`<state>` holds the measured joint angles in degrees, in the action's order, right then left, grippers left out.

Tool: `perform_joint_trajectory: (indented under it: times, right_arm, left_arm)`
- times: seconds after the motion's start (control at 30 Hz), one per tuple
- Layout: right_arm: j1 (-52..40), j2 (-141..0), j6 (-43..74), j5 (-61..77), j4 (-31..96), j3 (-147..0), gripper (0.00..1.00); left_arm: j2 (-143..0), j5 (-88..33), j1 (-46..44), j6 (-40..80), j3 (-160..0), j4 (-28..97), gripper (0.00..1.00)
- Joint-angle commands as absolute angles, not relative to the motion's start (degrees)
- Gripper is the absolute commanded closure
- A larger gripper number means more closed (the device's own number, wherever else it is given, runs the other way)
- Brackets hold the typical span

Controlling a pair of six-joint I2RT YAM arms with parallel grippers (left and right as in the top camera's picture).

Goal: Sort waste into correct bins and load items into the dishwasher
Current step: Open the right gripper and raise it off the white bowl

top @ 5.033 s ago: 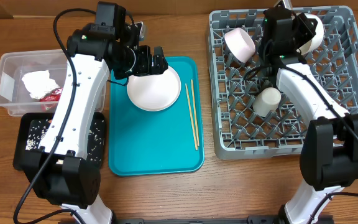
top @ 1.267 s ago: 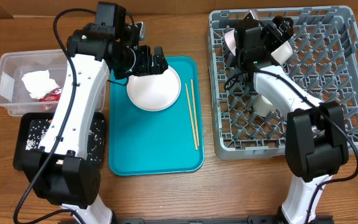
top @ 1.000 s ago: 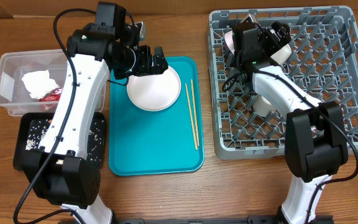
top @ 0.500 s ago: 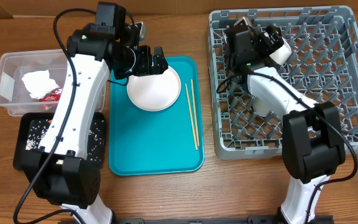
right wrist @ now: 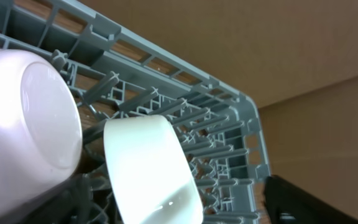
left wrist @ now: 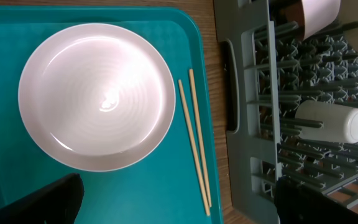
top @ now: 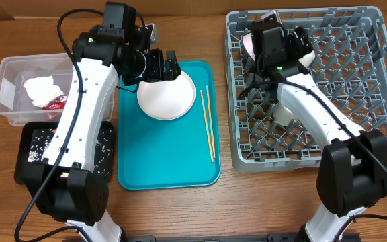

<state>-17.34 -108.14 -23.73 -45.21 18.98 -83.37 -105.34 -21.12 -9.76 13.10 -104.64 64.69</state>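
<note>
Left end effector (top: pixel 161 67): is hovering wide open over the far edge of the plate and gripping nothing. Its two dark fingers (left wrist: pixel 36 199) are showing at the bottom corners of the wrist view.
Right end effector (top: pixel 294 47): is hanging over the far left part of the dish rack (top: pixel 381 81), right at the second bowl. One finger (right wrist: pixel 303 202) is showing clear of that bowl and the other is hidden, so a grip cannot be told.
Plates: one. The plate (left wrist: pixel 98 96) is lying flat at the far end of the teal tray (top: pixel 160 161).
Chopsticks: one pair. The chopsticks (left wrist: pixel 194 149) are lying side by side on the tray, just beside the plate.
Bowls: two, both sitting tipped in the rack's far left part: the first bowl (right wrist: pixel 30 124) and the second bowl (right wrist: pixel 151 168).
Cups: one. The cup (left wrist: pixel 328 121) is lying on its side among the pegs.
Bins: two, both sitting on the bench (top: pixel 180 208) at the left. The clear tub (top: pixel 5 74) is farther from the robot. The black tray (top: pixel 29 144) is nearer and is lying partly under the left arm.
Waste: one tissue (top: pixel 40 89) and one red wrapper (top: pixel 59 102) are lying in the tub. Rice grains (top: pixel 39 138), too small to count, are lying scattered in the black tray.
</note>
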Motion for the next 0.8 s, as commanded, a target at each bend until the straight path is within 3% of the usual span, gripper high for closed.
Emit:
perform_joint_trajectory:
  times: [0.0,0.03,0.07,0.27,0.6,0.77]
  right_arm:
    - [-17.2,-105.1,-17.5,-44.1,18.9,-84.4,0.26]
    - [-17.2,-105.0,-17.5,-43.5,19.1,-84.4,0.36]
    - [-17.2,-104.9,-17.5,-43.1,19.3,-84.4,0.54]
    - [-17.0,-104.9,-17.5,-39.7,20.3,-84.4,0.96]
    - [-12.1,-104.9,-17.3,-32.1,21.0,-84.4,0.96]
    - [-8.0,-105.0,-11.4,-23.7,24.8,-84.4,0.96]
  left_arm:
    - [-103.8,-20.5,-9.8,12.0,-106.0,64.5,0.0]
    - [-103.8,-20.5,-9.8,12.0,-106.0,64.5,0.0]
    - [-103.8,-20.5,-9.8,12.0,-106.0,64.5,0.0]
    - [-103.8,-20.5,-9.8,12.0,-106.0,64.5,0.0]
    - [-103.8,-20.5,-9.8,12.0,-106.0,64.5,0.0]
    - [-103.8,-20.5,-9.8,12.0,-106.0,64.5,0.0]
